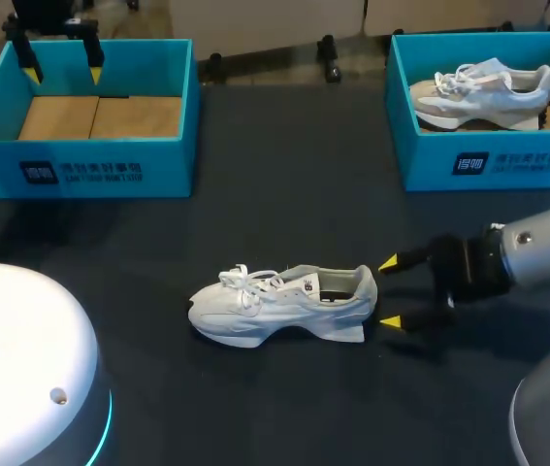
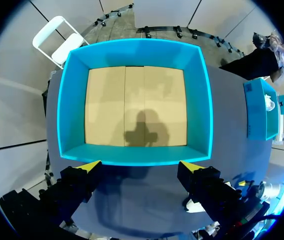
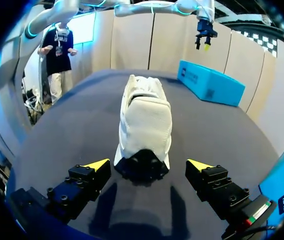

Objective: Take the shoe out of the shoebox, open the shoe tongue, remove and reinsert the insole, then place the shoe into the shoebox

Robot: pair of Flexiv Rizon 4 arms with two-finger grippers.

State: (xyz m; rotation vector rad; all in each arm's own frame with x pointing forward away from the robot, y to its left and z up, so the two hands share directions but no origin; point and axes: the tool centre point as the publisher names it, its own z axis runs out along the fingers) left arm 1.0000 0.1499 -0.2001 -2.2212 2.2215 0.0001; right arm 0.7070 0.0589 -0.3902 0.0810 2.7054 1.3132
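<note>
White shoe (image 1: pixel 279 303) out of its box, upright on its sole mid-table toward the near edge, heel facing right gripper (image 1: pixel 389 291). Fingers spread, flanking the heel, apparently not touching. Left gripper (image 1: pixel 61 73) also spread, hanging over the empty shoebox (image 1: pixel 80 165) at the far-left corner. Likely step 2: approaching the heel to grasp it. Next: close on the heel, bring the left arm to the laces.
</note>
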